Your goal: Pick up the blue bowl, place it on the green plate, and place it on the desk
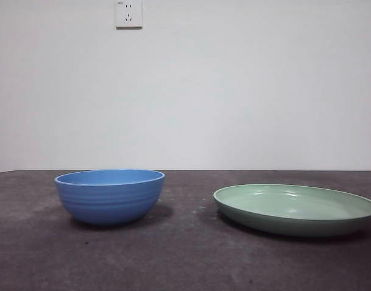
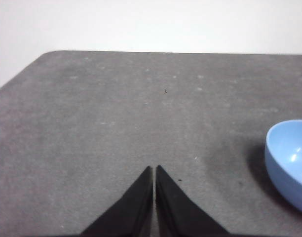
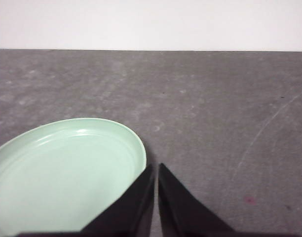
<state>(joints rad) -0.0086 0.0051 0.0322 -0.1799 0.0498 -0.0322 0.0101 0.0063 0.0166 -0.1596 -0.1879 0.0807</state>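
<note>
on the desk (image 1: 185,254), front view: blue bowl (image 1: 110,196) sits upright, plate-free, well apart from the green plate (image 1: 296,208), bare tabletop between them. neither arm shows in front view, so we judge both are waiting, pulled back from the work area

left gripper (image 2: 154,170): jaws pressed together to a hairline gap, tips over bare desk, holding nothing. blue bowl shows only as a partial rim + wall at the edge of left wrist view (image 2: 289,160), off to one side of the jaw line, not ahead of it; near but not touching

right gripper (image 3: 156,169): jaws likewise closed tip to tip, nothing held. green plate (image 3: 67,173) lies just beside the tips, its rim close to the jaws, mostly to one side of them

key relation: bowl is seen by left wrist cam only, plate by right wrist cam only, so we judge left arm is the nearer one for the pick. bowl is round, so no long axis to align to; what matters is a rim grasp, one jaw inside the wall, one outside. for that we'd expect left arm to swing toward the bowl side, open jaws first, then drop over the near rim

task status, our est.: step 1 not begun, bowl untouched, plate bare

risk: smooth curved wall, a shallow pinch may slip; plate has a low raised rim, so bowl should go in centred
</note>
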